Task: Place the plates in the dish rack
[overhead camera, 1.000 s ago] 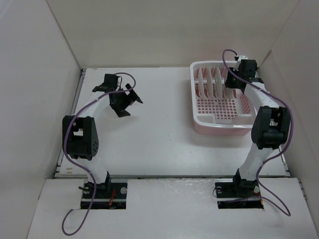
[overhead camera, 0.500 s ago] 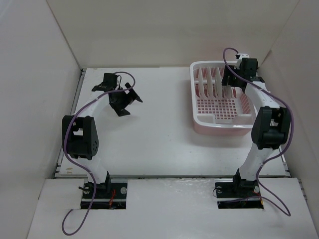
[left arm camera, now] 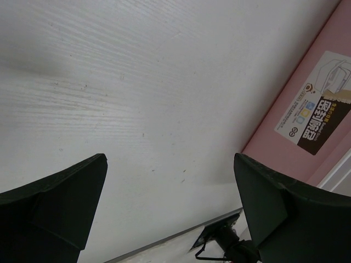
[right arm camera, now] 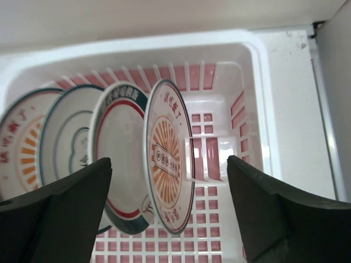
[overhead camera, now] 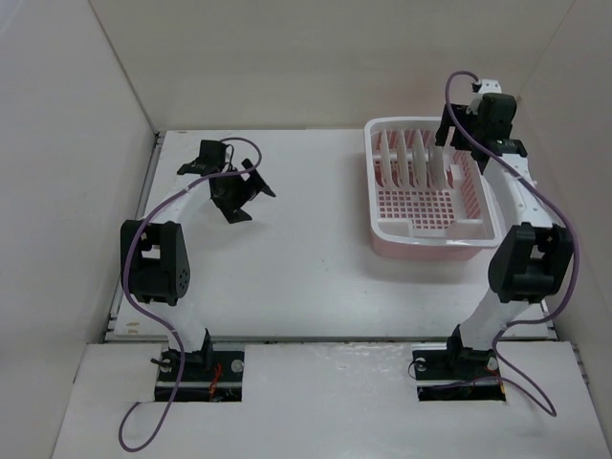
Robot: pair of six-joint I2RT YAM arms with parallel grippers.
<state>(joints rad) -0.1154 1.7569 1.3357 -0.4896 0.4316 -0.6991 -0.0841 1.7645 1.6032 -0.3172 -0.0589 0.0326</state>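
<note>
the work surface is a white, faintly grained table, enclosed by plain white walls. both arm bases are bolted at its near edge.

left arm: it rises from the base, folds at a black elbow over the left edge of the table, then reaches forward and inward. the left gripper hangs over bare table in the left half, well apart from the rack. its jaws are spread fully and hold nothing. between its black fingers the left wrist view shows only table, with the rack's pink base and a printed label at upper right.

dish rack: the rectangular plastic dish rack, with white rim and pink grid floor, stands at the far right of the table.

plates: four small round white plates stand on edge, side by side, in the rack's far half. left to right in the right wrist view:
- orange-patterned plate
- dark-rimmed plate with an outline drawing
- ringed plate
- orange sunburst plate

right arm: it rises from the base, bends at the elbow beside the rack's near right corner and extends up along the right wall. the right gripper sits above the rack's far right corner, tilted down toward the plates. its jaws are wide apart and grip nothing.
</note>
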